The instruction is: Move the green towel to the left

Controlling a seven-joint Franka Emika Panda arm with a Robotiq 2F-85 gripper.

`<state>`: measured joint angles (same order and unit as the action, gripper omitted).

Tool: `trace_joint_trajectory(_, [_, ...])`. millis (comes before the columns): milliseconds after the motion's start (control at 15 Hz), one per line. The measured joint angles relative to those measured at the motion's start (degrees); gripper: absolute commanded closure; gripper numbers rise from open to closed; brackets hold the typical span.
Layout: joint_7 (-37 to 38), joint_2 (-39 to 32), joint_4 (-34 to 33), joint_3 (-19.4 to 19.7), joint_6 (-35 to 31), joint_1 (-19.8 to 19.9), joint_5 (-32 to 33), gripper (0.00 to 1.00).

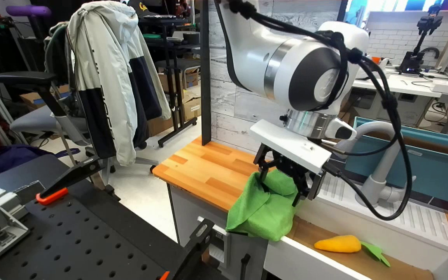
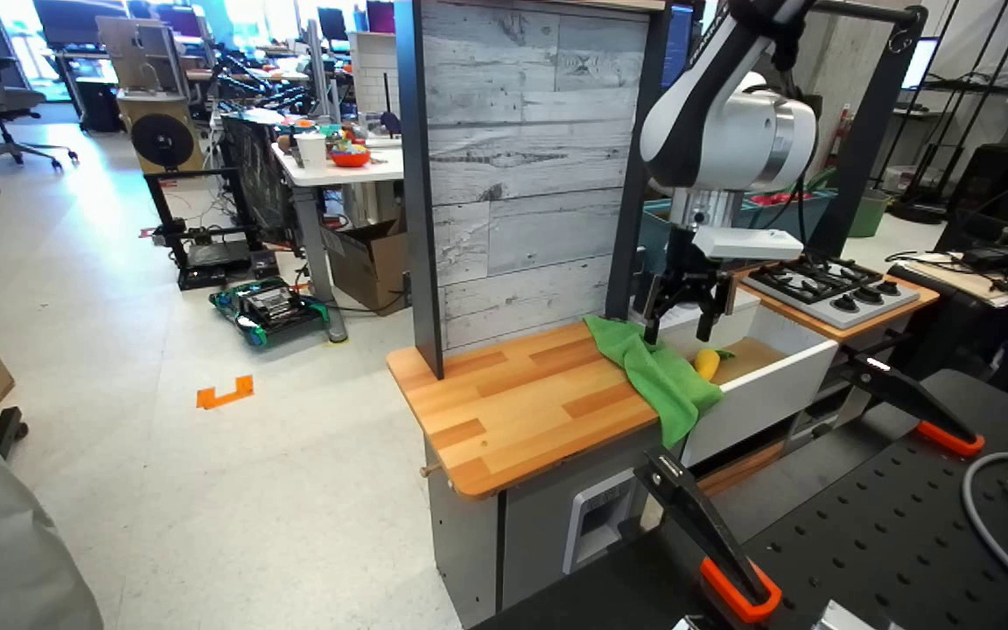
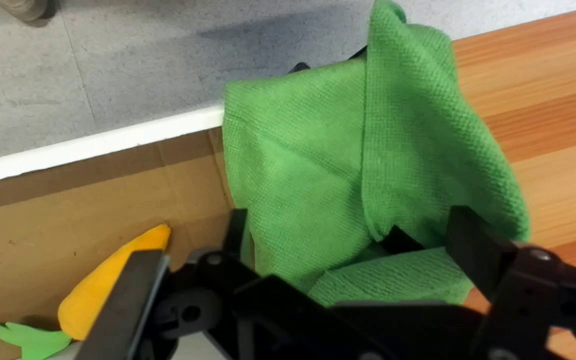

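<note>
In an exterior view, the tool [image 1: 284,190], spread wide, hangs at the towel [image 1: 263,216], which lies where desk [image 1: 208,171] and sink [image 1: 298,259] meet, drooping where unsupported. The carrot [image 1: 338,244] lies in the sink, at the towel's four o'clock.

In an exterior view, the desk [image 2: 513,411] stretches toward nine o'clock, likely the goal.

In the wrist view, the tool straddles part of the towel, apparently to pinch it.

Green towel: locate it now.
In the wrist view, the green towel lies right of centre, overlapping the sink on its left and the wooden counter on its right.
</note>
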<state>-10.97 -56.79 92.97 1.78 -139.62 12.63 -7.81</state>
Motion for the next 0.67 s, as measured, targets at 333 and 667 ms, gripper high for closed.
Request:
trace_joint_trajectory(333, [4.1, -6.9, -6.3, 1.3, 0.0, -1.6, 2.0, 0.00])
trace_joint_trajectory(667, [7.7, -11.4, -11.1, 2.7, 0.0, -4.0, 4.6, 0.00])
